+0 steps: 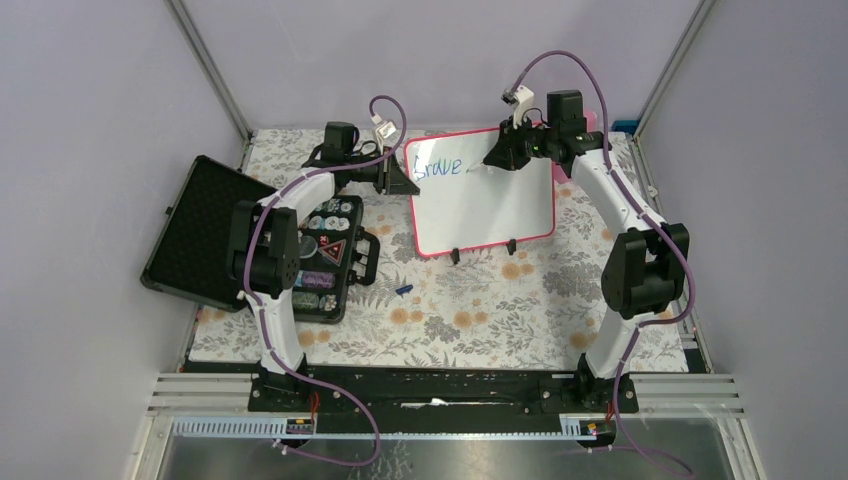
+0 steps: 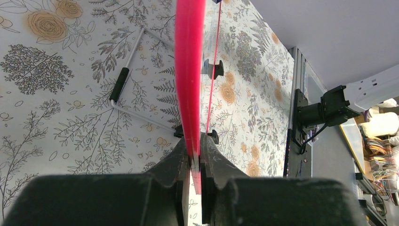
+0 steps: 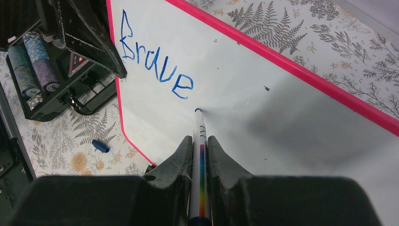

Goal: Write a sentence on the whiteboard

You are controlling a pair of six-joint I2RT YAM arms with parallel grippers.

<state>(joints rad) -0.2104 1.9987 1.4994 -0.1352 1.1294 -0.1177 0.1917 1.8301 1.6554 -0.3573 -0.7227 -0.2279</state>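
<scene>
Right hand [image 3: 201,141] tight on half-hidden marker [image 3: 199,125], left hand [image 2: 194,143] tight on whiteboard [image 2: 189,56] edge.

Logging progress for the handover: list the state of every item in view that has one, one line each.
whiteboard: propped on its stand, one side edge clamped.
sentence: unfinished, only "Brave" written.
marker: uncapped, tip at the board.
marker cap: off, lying apart from the marker.
case: open, lid laid back.
left pincer: shut on the whiteboard's frame.
right pincer: shut on the marker.
</scene>
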